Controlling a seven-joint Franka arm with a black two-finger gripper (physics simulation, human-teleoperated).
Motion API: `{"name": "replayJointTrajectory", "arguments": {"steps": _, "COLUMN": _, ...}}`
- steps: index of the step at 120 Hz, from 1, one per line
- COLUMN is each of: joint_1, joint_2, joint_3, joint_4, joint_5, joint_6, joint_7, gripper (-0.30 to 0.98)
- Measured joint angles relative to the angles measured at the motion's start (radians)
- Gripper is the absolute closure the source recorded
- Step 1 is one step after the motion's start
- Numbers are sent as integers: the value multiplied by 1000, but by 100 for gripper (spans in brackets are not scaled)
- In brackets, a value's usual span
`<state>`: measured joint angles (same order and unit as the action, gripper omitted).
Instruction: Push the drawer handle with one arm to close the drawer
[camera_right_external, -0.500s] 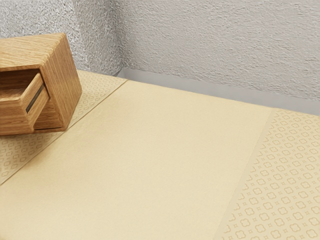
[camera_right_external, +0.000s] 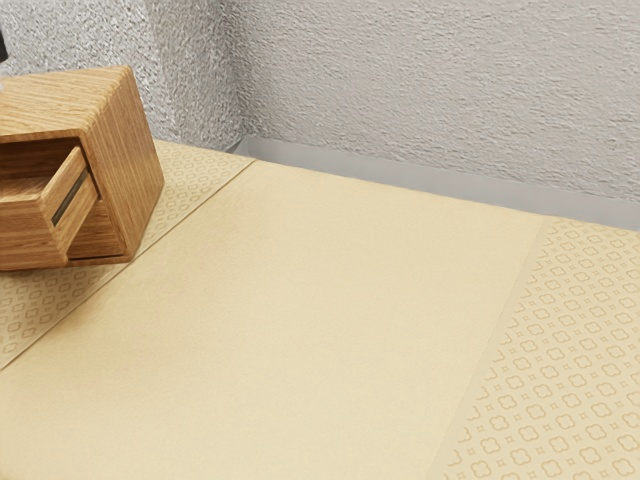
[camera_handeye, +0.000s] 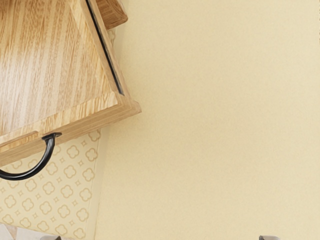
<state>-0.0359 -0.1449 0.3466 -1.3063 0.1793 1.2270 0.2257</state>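
Note:
At the exterior view's left edge, a dark part of my gripper (camera_right_external: 2, 44) shows above the wooden cabinet (camera_right_external: 130, 165). The drawer (camera_right_external: 28, 232) stands pulled out from the cabinet front. In the wrist view, the drawer (camera_handeye: 50, 75) lies below my hand, off to one side, its interior visible from above. A curved black handle (camera_handeye: 39, 167) sits on its front panel. Two fingertips peek in far apart at that view's edge, so the gripper (camera_handeye: 160, 238) is open, with nothing seen between them and no contact with the handle.
A pale tabletop (camera_right_external: 300, 300) with patterned bands (camera_right_external: 560, 350) extends beside the cabinet. Grey textured walls (camera_right_external: 430, 90) rise behind it. A black rail (camera_handeye: 106, 50) runs along the drawer's side.
A dark part of my gripper has come into the exterior view at its upper left edge. The drawer and cabinet have not moved.

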Motion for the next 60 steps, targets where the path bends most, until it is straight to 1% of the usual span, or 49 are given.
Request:
{"name": "replayJointTrajectory", "arguments": {"steps": 10, "joint_1": 9, "joint_2": -5, "joint_3": 9, "joint_4": -50, "joint_5": -8, "joint_6": 2, "joint_7": -8, "gripper": 50}}
{"name": "replayJointTrajectory", "arguments": {"steps": 23, "joint_1": 18, "joint_2": -54, "joint_3": 23, "joint_4": -143, "joint_5": -6, "joint_6": 4, "joint_7": -26, "gripper": 64}}
{"name": "replayJointTrajectory", "arguments": {"steps": 32, "joint_1": 73, "joint_2": -113, "joint_3": 0, "joint_4": -219, "joint_5": 3, "joint_6": 6, "joint_7": -47, "gripper": 69}}
{"name": "replayJointTrajectory", "arguments": {"steps": 41, "joint_1": 190, "joint_2": -167, "joint_3": -88, "joint_4": -290, "joint_5": 7, "joint_6": 8, "joint_7": -74, "gripper": 72}}
{"name": "replayJointTrajectory", "arguments": {"steps": 45, "joint_1": 227, "joint_2": -186, "joint_3": -117, "joint_4": -318, "joint_5": 8, "joint_6": 8, "joint_7": -87, "gripper": 73}}
{"name": "replayJointTrajectory", "arguments": {"steps": 60, "joint_1": 287, "joint_2": -253, "joint_3": -154, "joint_4": -449, "joint_5": 8, "joint_6": 29, "joint_7": -142, "gripper": 76}}
